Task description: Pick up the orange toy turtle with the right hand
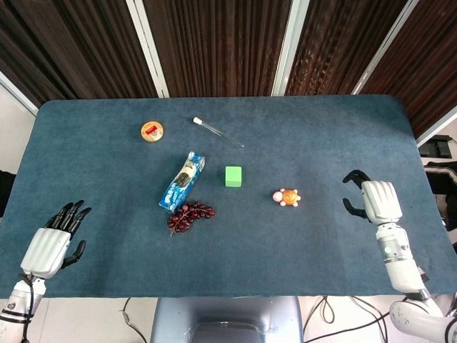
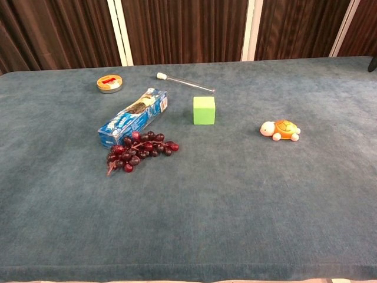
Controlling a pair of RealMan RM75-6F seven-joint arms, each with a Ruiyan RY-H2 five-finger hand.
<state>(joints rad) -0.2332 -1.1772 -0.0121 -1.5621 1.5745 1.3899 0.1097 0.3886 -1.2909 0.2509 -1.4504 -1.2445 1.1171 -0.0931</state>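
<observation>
The orange toy turtle [image 1: 286, 196] [image 2: 281, 130] sits upright on the blue table cloth [image 1: 328, 136], right of centre, with its pale head pointing left. My right hand [image 1: 375, 200] hovers over the table's right side, well to the right of the turtle and not touching it. Its dark fingers bend toward the turtle and hold nothing. In the chest view only a dark sliver of this hand [image 2: 373, 62] shows at the right border. My left hand [image 1: 51, 239] hovers at the front left edge, fingers spread and empty.
A green cube [image 1: 233, 176] [image 2: 204, 110] stands left of the turtle. Further left lie a bunch of purple grapes [image 1: 188, 215], a blue snack packet [image 1: 182, 181], a round tin [image 1: 151, 131] and a thin glass tube [image 1: 217, 132].
</observation>
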